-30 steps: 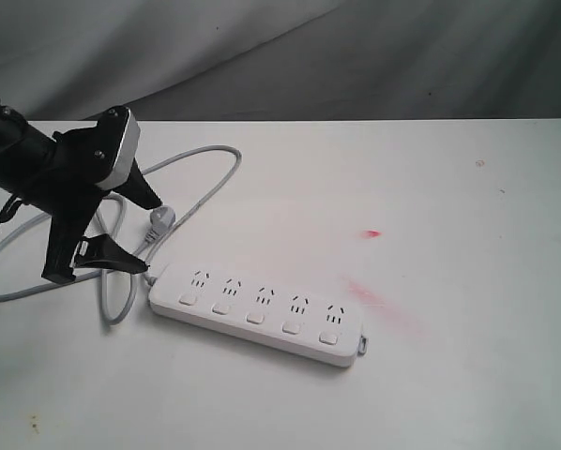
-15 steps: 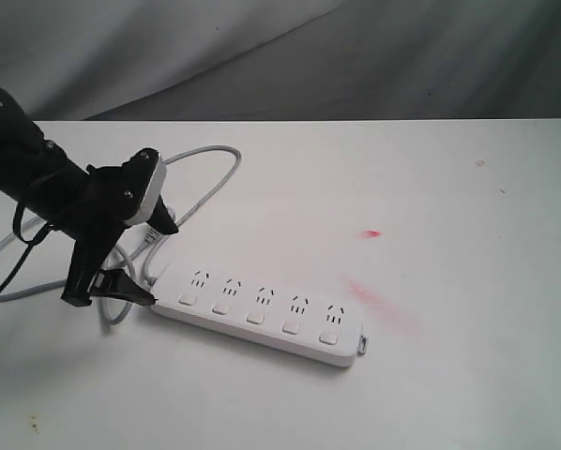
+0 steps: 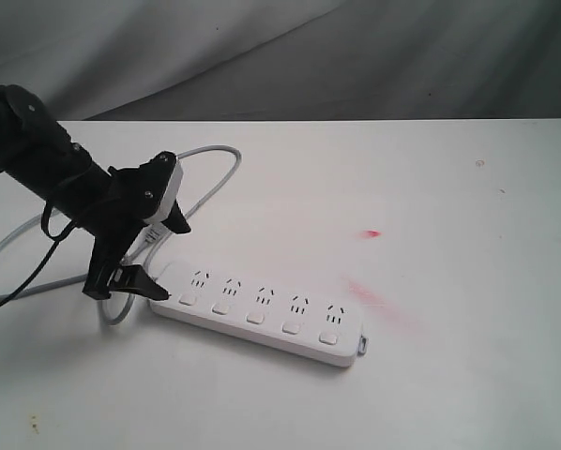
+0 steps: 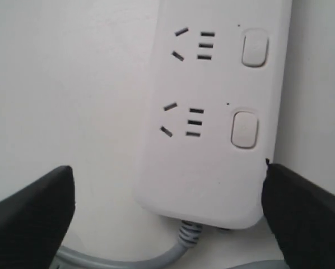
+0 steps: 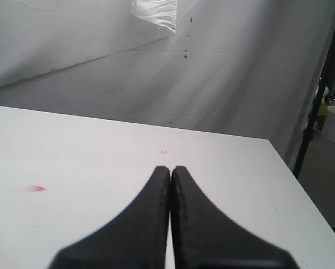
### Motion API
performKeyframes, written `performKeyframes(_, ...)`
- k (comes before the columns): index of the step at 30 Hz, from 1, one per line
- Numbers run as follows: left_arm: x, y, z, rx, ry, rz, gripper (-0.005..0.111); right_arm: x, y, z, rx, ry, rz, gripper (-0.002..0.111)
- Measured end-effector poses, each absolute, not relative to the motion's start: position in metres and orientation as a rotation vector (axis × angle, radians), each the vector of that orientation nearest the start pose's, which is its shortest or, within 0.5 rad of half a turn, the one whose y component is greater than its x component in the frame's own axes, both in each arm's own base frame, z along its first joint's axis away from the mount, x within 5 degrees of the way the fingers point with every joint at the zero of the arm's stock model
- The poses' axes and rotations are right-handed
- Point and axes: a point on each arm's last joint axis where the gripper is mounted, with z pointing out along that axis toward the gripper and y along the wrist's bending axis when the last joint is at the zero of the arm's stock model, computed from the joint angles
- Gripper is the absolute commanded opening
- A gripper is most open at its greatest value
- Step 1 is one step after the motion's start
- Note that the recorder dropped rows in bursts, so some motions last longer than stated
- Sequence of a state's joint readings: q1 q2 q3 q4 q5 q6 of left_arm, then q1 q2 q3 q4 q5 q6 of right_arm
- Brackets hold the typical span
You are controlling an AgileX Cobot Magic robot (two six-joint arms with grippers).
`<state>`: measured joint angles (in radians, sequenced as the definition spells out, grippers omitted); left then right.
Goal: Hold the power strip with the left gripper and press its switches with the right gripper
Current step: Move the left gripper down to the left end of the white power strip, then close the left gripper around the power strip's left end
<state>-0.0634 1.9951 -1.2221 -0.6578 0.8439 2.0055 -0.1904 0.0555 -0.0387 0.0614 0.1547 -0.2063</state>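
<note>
**Left claw straddles the cord end of the strip, right claw waits shut**

On the left of the exterior view the slim black arm (image 3: 37, 155) slants down across the table (image 3: 431, 187), loose black cables hanging from it; the left gripper (image 3: 173, 262) hovers low with its jaws spread wide, one finger on each side of the strip's cord end, holding nothing; from the wrist one fingertip (image 4: 279, 185) sits right at the bar's long edge, and I cannot tell whether it touches.

The grey cord (image 4: 187, 232) leaves that end and loops away behind the claw.

The power strip (image 3: 257, 305) lies flat near the middle of the table, angled, a long white bar with rounded corners; five sockets in a row, and the switches (image 3: 254, 318), small rounded squares, one beside each socket.

Further right, red smears (image 3: 379, 298) mark the tabletop.

The right gripper (image 5: 171, 171) is off over bare table, its black fingers pressed together, gripping nothing.
</note>
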Motion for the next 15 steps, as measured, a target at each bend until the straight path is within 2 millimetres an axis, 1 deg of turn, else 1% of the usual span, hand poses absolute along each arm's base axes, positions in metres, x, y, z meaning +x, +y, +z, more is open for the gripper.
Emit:
performKeyframes(5,0.367,-0.063,0.133,-2.554,-2.373,0.473,0.084,0.059,-0.01,0.209,0.03,1.66,-0.248,0.0)
performKeyframes(11,0.366,-0.062,0.128,-2.545,-2.359,0.475,0.084,0.059,-0.01,0.209,0.03,1.66,-0.248,0.0)
performKeyframes(15,0.366,-0.062,0.12,-2.525,-2.351,0.496,0.084,0.059,-0.01,0.209,0.03,1.66,-0.248,0.0)
